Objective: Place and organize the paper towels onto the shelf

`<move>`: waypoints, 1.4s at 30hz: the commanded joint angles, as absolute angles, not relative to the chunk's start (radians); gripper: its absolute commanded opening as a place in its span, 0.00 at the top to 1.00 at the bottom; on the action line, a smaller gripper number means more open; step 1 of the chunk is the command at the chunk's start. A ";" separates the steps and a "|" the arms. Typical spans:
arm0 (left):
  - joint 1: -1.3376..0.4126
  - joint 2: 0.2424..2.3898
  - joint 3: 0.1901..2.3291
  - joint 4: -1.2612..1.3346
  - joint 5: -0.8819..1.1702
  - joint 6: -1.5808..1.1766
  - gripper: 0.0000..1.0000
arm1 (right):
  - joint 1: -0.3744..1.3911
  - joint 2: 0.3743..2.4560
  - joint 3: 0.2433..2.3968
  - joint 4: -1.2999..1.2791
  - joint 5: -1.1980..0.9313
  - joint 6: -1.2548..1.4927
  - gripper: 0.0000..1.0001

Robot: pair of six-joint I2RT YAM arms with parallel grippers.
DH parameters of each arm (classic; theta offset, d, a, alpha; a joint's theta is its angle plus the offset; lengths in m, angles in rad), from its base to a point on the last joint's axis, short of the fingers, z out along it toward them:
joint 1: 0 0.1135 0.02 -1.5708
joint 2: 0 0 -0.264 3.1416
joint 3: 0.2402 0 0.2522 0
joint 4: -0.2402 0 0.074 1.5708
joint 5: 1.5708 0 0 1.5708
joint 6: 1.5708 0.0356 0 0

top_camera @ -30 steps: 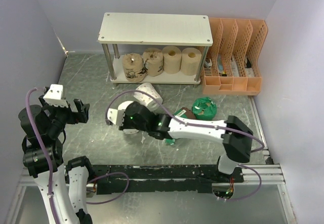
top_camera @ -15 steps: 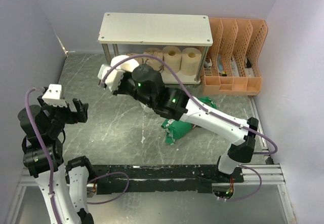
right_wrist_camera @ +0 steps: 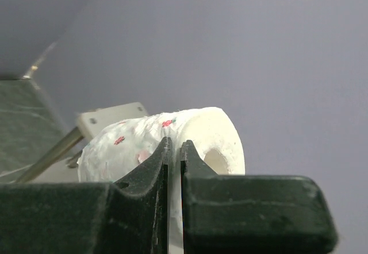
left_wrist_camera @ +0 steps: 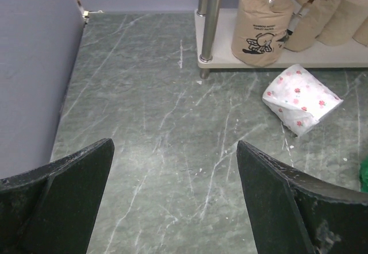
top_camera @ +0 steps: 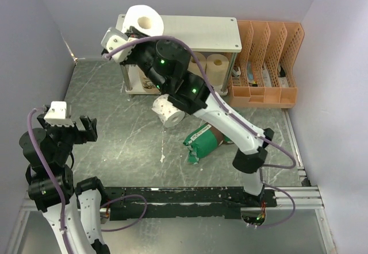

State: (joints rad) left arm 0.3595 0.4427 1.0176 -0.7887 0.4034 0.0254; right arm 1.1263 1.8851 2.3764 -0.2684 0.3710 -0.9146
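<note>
Overhead, the white roll (top_camera: 144, 18) hangs above the left end of the shelf (top_camera: 195, 33), its core mouth facing up and its long axis steeply tilted. Only my right wrist view shows the right pincer (right_wrist_camera: 174, 146) pinched tight on its flowered wrap. The left pincer (left_wrist_camera: 174, 145) gapes wide over the desk (left_wrist_camera: 149, 122).

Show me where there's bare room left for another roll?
The off-white shelf's top board is bare right of the raised white roll. The green marbled table is free between shelf and left arm. Crowded: the lower tier's tan rolls, and around the loose white roll and green-wrapped roll.
</note>
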 commanded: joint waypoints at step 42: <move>0.387 0.324 1.014 -0.755 0.324 0.002 0.02 | 0.844 2.356 2.580 0.523 0.170 -0.604 0.00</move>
